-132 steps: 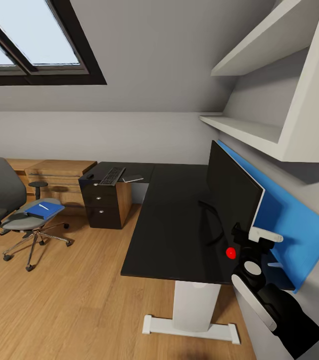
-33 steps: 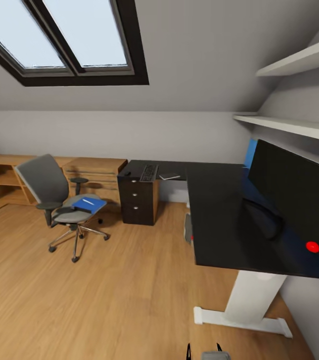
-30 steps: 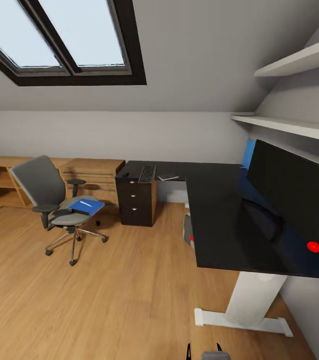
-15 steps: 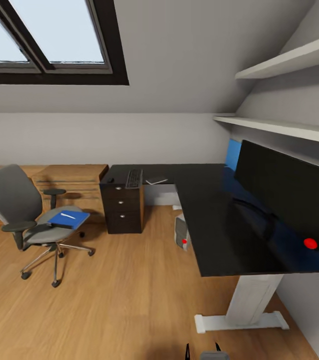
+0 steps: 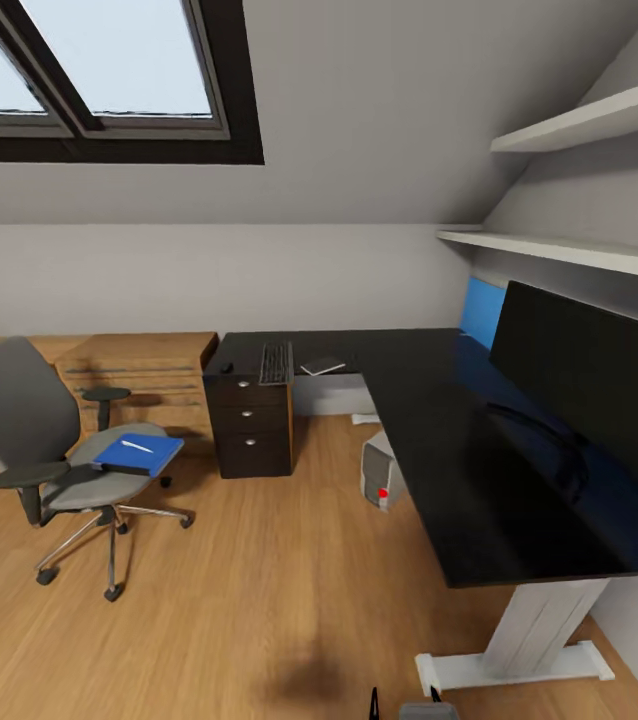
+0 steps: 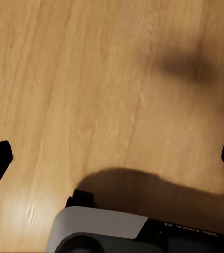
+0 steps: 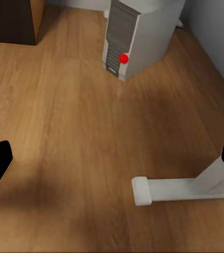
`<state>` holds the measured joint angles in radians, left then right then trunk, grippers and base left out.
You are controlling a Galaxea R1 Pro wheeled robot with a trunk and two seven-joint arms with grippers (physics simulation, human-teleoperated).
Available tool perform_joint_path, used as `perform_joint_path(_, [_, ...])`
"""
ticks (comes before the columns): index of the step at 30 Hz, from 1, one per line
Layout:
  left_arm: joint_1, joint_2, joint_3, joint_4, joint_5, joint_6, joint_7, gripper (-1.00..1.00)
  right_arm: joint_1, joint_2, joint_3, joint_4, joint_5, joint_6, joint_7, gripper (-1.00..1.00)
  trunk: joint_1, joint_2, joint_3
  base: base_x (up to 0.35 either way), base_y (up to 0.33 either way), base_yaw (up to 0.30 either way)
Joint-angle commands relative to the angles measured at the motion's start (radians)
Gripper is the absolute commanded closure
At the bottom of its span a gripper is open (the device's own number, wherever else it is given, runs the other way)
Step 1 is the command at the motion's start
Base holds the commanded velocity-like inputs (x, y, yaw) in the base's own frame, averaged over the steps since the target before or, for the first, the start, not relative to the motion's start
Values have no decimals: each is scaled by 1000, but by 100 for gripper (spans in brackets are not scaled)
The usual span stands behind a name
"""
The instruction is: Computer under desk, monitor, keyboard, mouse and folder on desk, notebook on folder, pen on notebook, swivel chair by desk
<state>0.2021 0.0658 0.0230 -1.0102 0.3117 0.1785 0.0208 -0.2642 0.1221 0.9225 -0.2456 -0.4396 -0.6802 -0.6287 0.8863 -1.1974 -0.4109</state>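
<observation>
The black L-shaped desk (image 5: 429, 430) fills the right of the head view, with the monitor (image 5: 589, 395) standing along its blue back panel. On its far left wing lie the keyboard (image 5: 275, 362), the small dark mouse (image 5: 226, 367) and the thin grey notebook (image 5: 322, 367). At the left the swivel chair (image 5: 39, 440) stands apart from the desk, and the blue folder (image 5: 139, 454) lies on its seat with the pen (image 5: 137, 446) on top. The computer (image 5: 381, 472) (image 7: 138, 37) stands on the floor under the desk. My left gripper (image 6: 112, 158) and right gripper (image 7: 112, 158) hang open over bare wooden floor, holding nothing.
A dark drawer pedestal (image 5: 252, 420) stands under the desk's left wing, beside a light wooden drawer unit (image 5: 139, 372) along the back wall. White shelves (image 5: 569, 250) jut out above the monitor. The desk's white foot (image 5: 519, 660) (image 7: 180, 190) rests on the floor near my right gripper.
The whole head view has shifted, so the camera has moved. The right gripper, beside the monitor 4.4 s ago, is now at the bottom edge of the head view. None of the things has moved.
</observation>
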Motion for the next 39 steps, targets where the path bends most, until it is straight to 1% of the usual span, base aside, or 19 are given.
perform_joint_path(1, [0, 0, 0, -2, 10, 6, 2, -100, -1, 0, 9, 1, -5, -2, -6, -100, 1, -1, -1, 289, 213, 0])
perform_joint_path(8, [0, 0, 0, -2, 11, 6, 2, -100, -1, -1, 9, 3, -5, -2, 0, -100, 1, -1, -1, 302, 188, 0])
perform_joint_path(10, [0, 0, 0, -2, 11, 5, 2, -100, -1, -1, 8, 3, -5, -2, 15, -100, 1, -1, -1, 315, 153, 0])
perform_joint_path(14, [0, 0, 0, -2, 11, 4, 1, -100, -1, -1, 6, 4, -4, -2, 67, -100, 1, -1, -1, 318, 139, 0])
perform_joint_path(17, [0, 0, 0, -2, 11, 4, 1, -100, -1, -3, 3, 5, -7, -2, 85, -100, 1, -1, -1, 320, 130, 0])
perform_joint_path(39, [0, -1, 0, -1, 12, 4, 1, -100, -1, -4, 1, 5, -9, -2, 93, -100, 1, -1, -1, 321, 128, 0])
